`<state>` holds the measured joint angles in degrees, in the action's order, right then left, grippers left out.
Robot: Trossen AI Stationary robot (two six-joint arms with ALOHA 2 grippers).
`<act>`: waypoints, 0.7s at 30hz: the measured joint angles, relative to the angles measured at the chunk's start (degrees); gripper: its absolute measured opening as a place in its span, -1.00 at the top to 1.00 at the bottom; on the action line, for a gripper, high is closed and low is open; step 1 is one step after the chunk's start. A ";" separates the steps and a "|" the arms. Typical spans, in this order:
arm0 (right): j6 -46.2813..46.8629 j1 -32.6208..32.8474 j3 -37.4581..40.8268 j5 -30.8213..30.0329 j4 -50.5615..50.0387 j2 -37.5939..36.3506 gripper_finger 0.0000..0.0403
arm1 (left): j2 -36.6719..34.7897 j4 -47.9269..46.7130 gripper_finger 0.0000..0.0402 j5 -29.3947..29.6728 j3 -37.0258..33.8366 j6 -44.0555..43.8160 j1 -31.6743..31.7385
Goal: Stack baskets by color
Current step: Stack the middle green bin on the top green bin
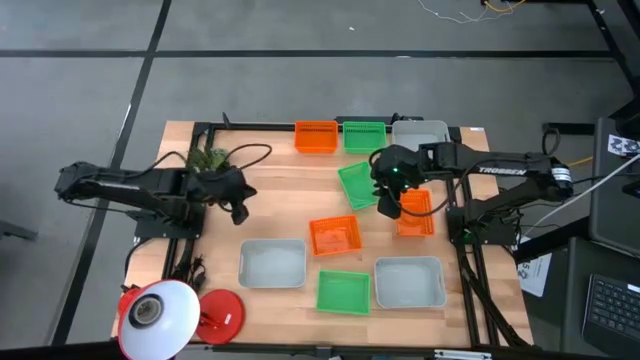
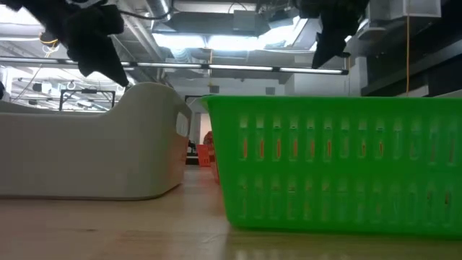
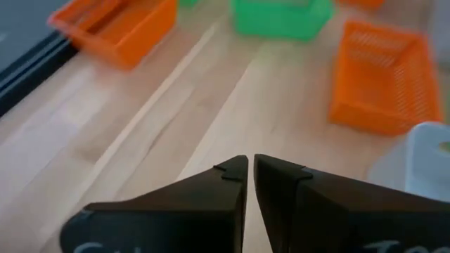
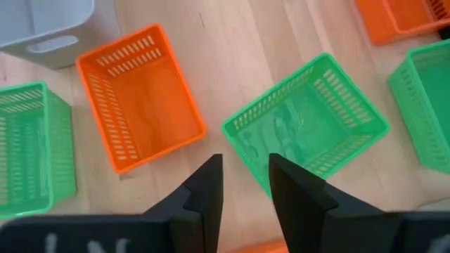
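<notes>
Right gripper hangs open and empty at centre right of the high view, at the right edge of the tilted green basket and beside an orange basket; that basket's long axis runs diagonally, and the right arm is clearly the nearer. Left gripper waits at centre left over bare counter, well apart from the baskets.

Low view: a slatted green basket fills the right foreground, with a smooth grey-white basket at left.

Left wrist view: the dark fingers stand almost together, a thin gap between them, holding nothing; blurred orange baskets lie beyond.

Right wrist view: the parted fingers frame the near corner of the green basket, a ribbed plastic rectangle, with an orange one alongside.
</notes>
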<state>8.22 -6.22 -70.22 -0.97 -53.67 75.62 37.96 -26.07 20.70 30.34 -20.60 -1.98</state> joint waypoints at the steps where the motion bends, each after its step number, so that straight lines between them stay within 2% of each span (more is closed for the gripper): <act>1: 0.06 0.00 0.12 0.00 0.09 0.15 0.43 | -1.97 2.23 0.88 -0.10 -1.91 0.94 -0.48; 5: 0.05 -0.21 0.31 0.00 -0.92 1.52 0.43 | -9.62 11.98 0.86 -0.32 -9.08 4.42 -2.45; 11: -1.51 -1.80 0.39 0.06 -0.61 5.71 0.43 | -19.42 16.59 0.88 -0.29 -15.74 4.68 -4.00; 16: -9.61 -2.43 0.42 -0.04 1.18 10.86 0.43 | -24.48 22.59 0.88 -0.34 -20.96 6.11 -4.63; 21: -17.94 -2.43 0.42 0.04 3.36 15.89 0.43 | -26.12 28.02 0.88 -1.31 -26.38 6.21 -4.74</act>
<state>-9.72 -8.64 -69.80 -0.94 -50.31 91.51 11.84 1.95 19.38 3.96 -14.39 -6.72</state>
